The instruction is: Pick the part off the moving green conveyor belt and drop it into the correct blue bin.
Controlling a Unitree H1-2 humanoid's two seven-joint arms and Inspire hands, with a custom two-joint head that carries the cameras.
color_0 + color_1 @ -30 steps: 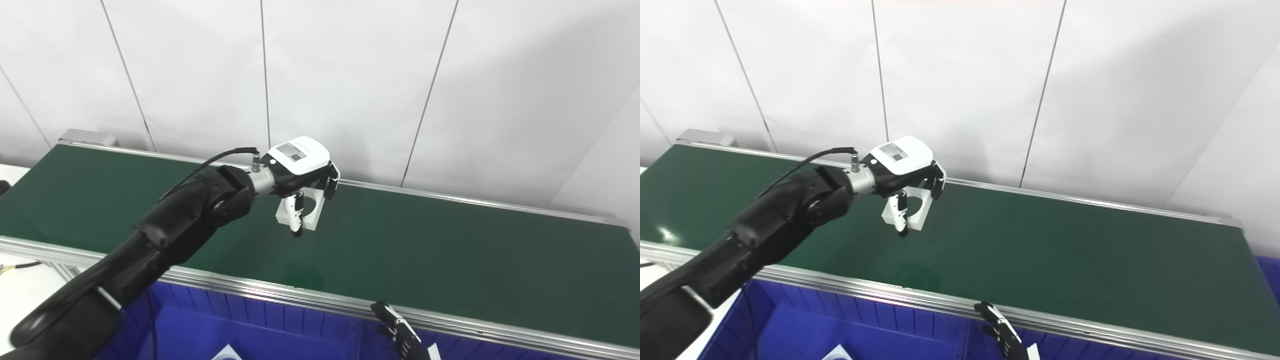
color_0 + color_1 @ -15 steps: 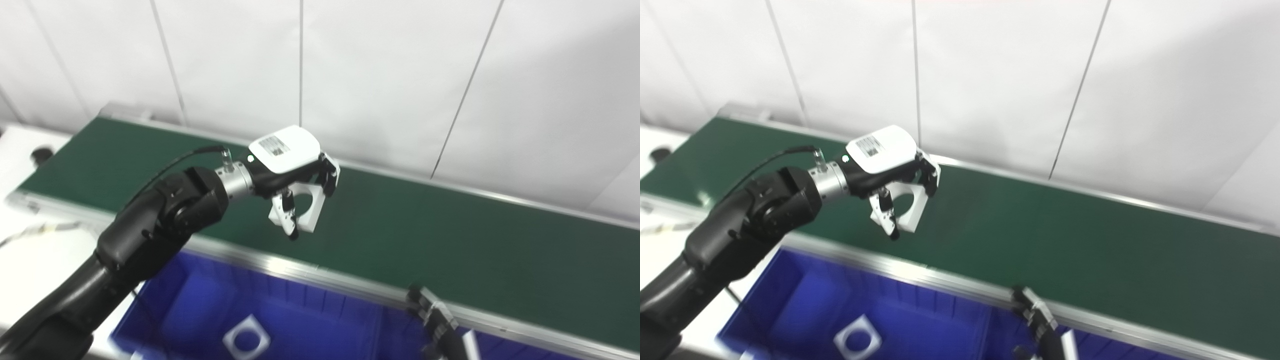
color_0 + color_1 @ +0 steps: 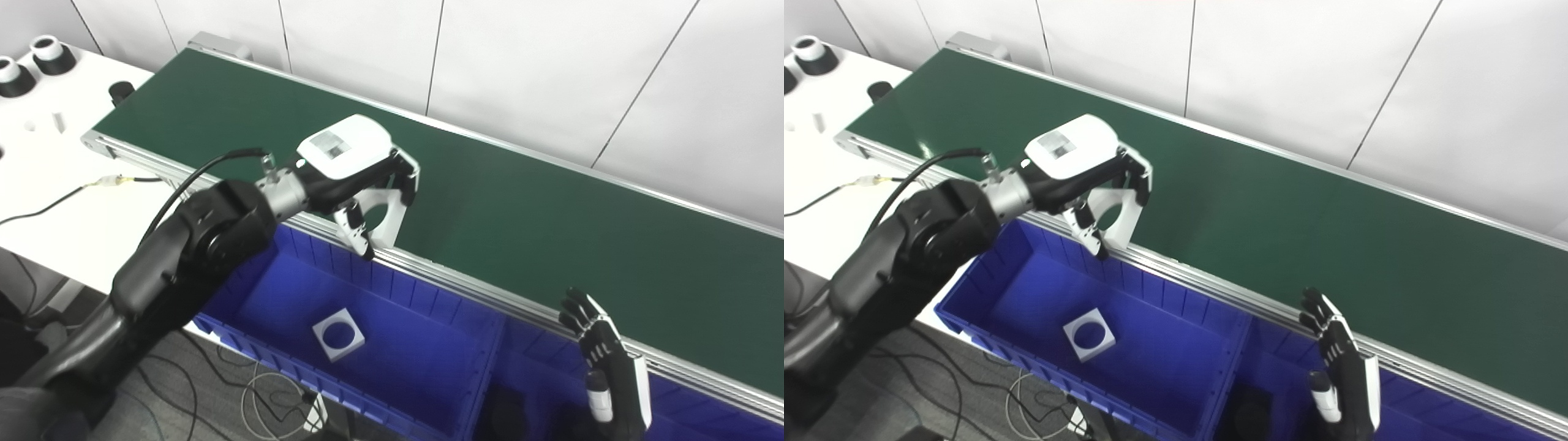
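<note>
Left hand is raised over the near aluminium rail of the green conveyor belt, fingers curled around a white square part with a round hole. The part hangs tilted under the palm, pinched between thumb and fingers, clear of the belt surface. Below and slightly nearer than this hand sits the left blue bin; a second white square part with a round hole lies flat on its floor. Right hand stands well off to the holding hand's right, upright just in front of the rail above the right blue bin, fingers spread and straight, holding nothing. A white side table with a cable lies beyond the left arm.
</note>
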